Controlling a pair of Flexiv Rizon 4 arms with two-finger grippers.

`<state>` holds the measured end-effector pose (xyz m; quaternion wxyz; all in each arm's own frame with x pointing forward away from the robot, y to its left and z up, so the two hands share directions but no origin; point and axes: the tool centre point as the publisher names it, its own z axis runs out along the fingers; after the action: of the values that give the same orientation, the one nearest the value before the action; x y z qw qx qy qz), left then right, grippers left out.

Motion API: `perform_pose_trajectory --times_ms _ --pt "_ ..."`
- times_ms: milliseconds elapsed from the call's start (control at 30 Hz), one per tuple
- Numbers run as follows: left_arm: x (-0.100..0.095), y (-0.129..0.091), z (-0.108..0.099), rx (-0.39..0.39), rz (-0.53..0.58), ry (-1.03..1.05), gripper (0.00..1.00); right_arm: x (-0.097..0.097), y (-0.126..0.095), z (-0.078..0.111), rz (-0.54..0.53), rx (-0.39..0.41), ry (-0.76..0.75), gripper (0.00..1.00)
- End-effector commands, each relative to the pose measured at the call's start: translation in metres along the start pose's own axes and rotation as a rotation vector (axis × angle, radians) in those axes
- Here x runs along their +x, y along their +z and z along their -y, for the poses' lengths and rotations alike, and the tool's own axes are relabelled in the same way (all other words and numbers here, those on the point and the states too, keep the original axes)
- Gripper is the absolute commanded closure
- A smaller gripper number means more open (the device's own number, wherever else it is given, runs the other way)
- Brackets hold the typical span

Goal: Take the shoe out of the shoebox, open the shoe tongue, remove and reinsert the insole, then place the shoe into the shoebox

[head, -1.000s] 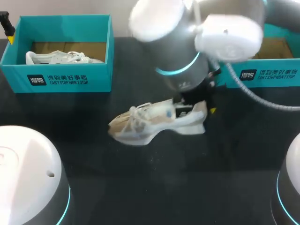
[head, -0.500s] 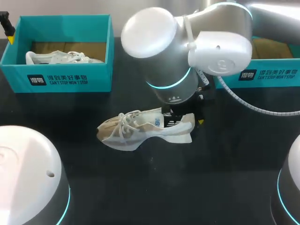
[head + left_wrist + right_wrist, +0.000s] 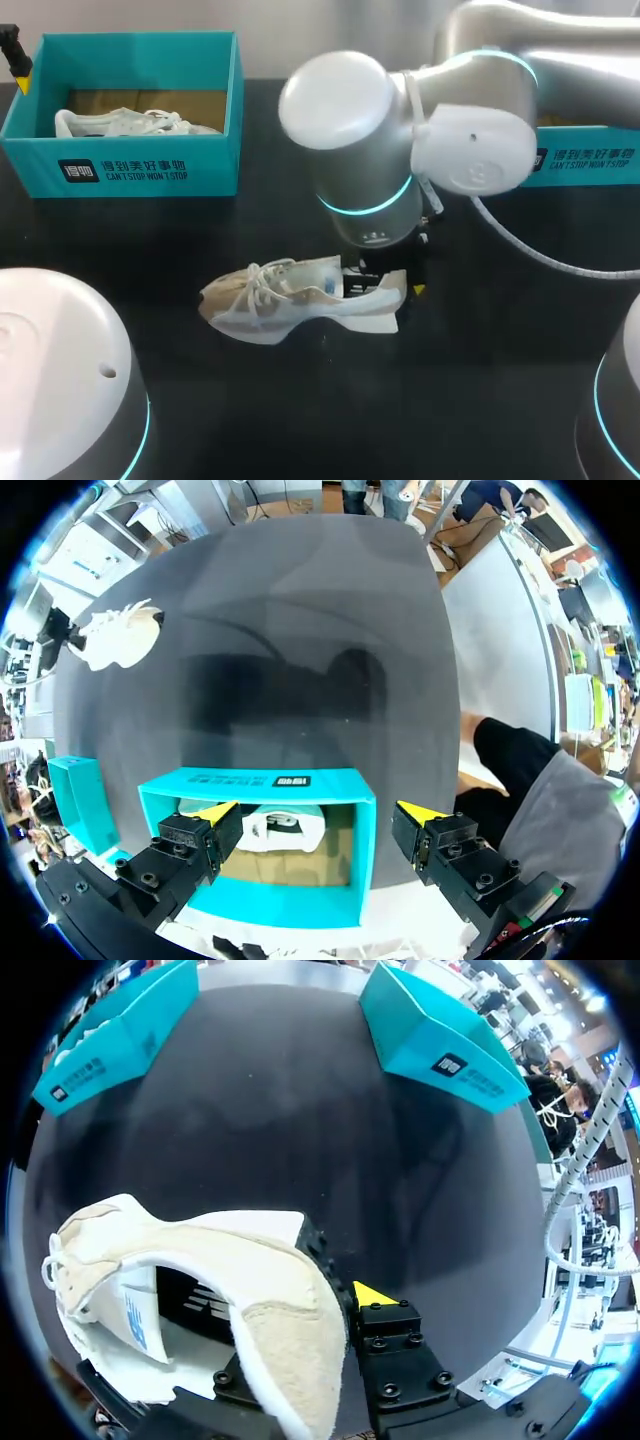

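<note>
Head view: the shoe (image 3: pixel 290 300) is over the middle of the table (image 3: pixel 480 400), outside both boxes, with its sole down.
Long axis: it runs nearly parallel to the near edge of the table.
Direction: the toe points to the left edge of the table and the heel to the right edge.
Grip at heel: the right gripper (image 3: pixel 385 285) clamps the heel wall. The right wrist view shows one finger inside the shoe opening and the yellow-tipped finger (image 3: pixel 372 1293) outside it.
Contact: I cannot tell if the sole touches the table.
Other pincer: the left gripper (image 3: pixel 318 815) has its fingers wide apart and holds nothing. It hangs above the left shoebox (image 3: pixel 270 780).
Boxes: the left shoebox stands at the far left corner with a second shoe (image 3: pixel 130 122) lying inside. The right shoebox (image 3: pixel 590 160) stands at the far right, mostly hidden by the right arm (image 3: pixel 400 130).
</note>
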<state>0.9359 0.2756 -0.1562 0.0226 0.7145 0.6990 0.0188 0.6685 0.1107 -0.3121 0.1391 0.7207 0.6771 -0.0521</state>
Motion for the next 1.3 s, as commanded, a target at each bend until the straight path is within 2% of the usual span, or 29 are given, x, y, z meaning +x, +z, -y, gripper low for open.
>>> perform_pose_trajectory --times_ms 33,333,733,1300 --pt "0.0 -0.001 0.001 -0.002 -0.002 0.001 0.0 -0.004 0.02 0.0 -0.041 0.022 0.008 1.0" --pt "0.0 -0.001 0.001 -0.002 -0.002 0.001 0.0 -0.007 0.047 -0.002 -0.087 0.045 0.015 1.0" --pt "0.0 -0.001 0.001 -0.002 -0.002 0.001 0.0 -0.001 0.069 0.004 -0.098 0.078 -0.022 1.0" --pt "0.0 -0.001 0.001 -0.002 -0.002 0.001 0.0 0.004 0.081 0.002 -0.089 0.109 -0.041 1.0"
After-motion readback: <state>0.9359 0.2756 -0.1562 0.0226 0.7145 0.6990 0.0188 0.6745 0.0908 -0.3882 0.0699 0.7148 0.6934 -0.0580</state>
